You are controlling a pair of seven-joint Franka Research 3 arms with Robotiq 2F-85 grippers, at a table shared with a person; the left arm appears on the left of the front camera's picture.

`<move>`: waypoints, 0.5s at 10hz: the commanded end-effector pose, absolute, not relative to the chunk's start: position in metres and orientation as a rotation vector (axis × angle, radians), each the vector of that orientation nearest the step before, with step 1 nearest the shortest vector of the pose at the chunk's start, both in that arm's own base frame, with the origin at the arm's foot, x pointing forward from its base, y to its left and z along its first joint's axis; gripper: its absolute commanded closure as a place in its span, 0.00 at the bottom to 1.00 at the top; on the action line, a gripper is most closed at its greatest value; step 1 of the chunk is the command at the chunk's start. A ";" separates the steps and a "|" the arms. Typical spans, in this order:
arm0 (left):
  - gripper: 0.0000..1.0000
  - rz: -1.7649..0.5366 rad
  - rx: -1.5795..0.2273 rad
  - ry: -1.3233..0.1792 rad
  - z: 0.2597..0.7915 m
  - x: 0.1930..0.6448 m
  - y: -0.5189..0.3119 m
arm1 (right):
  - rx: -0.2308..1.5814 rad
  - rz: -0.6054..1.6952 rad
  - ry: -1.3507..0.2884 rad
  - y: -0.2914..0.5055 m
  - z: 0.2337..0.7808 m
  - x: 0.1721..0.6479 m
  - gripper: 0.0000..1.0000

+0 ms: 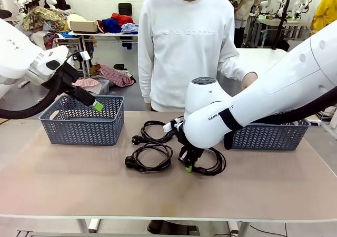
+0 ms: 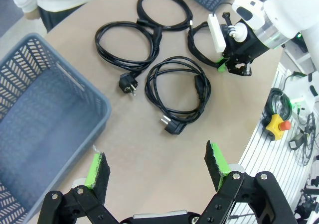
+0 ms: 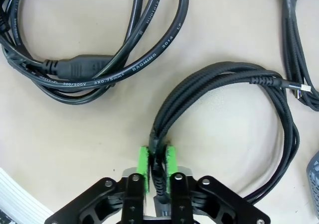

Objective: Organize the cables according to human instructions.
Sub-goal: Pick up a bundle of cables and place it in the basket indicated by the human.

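Lying on the table (image 3: 75, 149) just ahead of the right pincer (image 3: 157, 157), the cord (image 3: 219, 70) looks light and floppy and will likely dangle. That pincer is shut tight on a bunch of its strands. The left pincer (image 2: 157, 167) is wide open, empty, near a basket (image 2: 70, 77).

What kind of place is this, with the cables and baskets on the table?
Probably a robotics lab or test workshop: a white robot arm works at a table facing a person, an emergency stop button sits on an aluminium frame beside it, and heaps of clothes lie in the background.
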State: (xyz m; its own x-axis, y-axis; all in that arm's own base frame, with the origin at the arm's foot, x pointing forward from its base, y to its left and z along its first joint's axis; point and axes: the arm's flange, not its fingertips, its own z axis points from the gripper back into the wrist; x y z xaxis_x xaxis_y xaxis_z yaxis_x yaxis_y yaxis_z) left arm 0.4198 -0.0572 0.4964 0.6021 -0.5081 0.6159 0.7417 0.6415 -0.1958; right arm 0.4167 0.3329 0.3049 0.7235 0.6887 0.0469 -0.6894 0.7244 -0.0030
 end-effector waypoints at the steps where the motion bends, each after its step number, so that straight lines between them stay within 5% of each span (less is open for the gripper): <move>1: 0.00 -0.769 -0.489 -0.562 0.495 0.419 -0.056 | 0.044 0.718 0.005 0.338 0.300 0.409 1.00; 5: 0.00 -0.769 -0.489 -0.562 0.495 0.419 -0.056 | 0.052 0.734 -0.010 0.341 0.325 0.383 1.00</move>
State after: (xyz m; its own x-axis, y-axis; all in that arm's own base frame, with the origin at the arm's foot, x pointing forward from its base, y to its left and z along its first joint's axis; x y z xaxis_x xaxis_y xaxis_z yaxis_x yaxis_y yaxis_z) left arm 0.4198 -0.0572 0.4963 0.6022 -0.5081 0.6158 0.7416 0.6416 -0.1959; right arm 0.3937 0.3448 0.3143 0.7384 0.6737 0.0309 -0.6743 0.7370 0.0465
